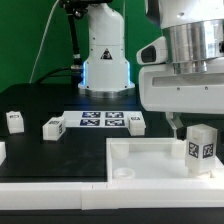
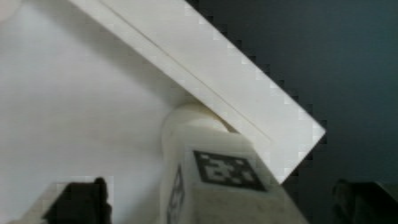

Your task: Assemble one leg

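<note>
A white leg (image 1: 200,147) with black-and-white markers stands upright in the near corner of the large white tray-like piece (image 1: 150,160), at the exterior view's right. My gripper (image 1: 186,125) hangs just above and behind it. In the wrist view the leg (image 2: 210,160) rises between my two dark fingers (image 2: 75,202), with a gap on each side, so the gripper (image 2: 221,205) is open around the leg and does not touch it. The tray's raised rim (image 2: 214,70) runs diagonally past the leg.
Three more small white legs lie on the black table: one at the far left (image 1: 15,121), one beside it (image 1: 53,127), one right of the marker board (image 1: 137,121). The marker board (image 1: 100,121) lies mid-table. The robot base (image 1: 105,60) stands behind.
</note>
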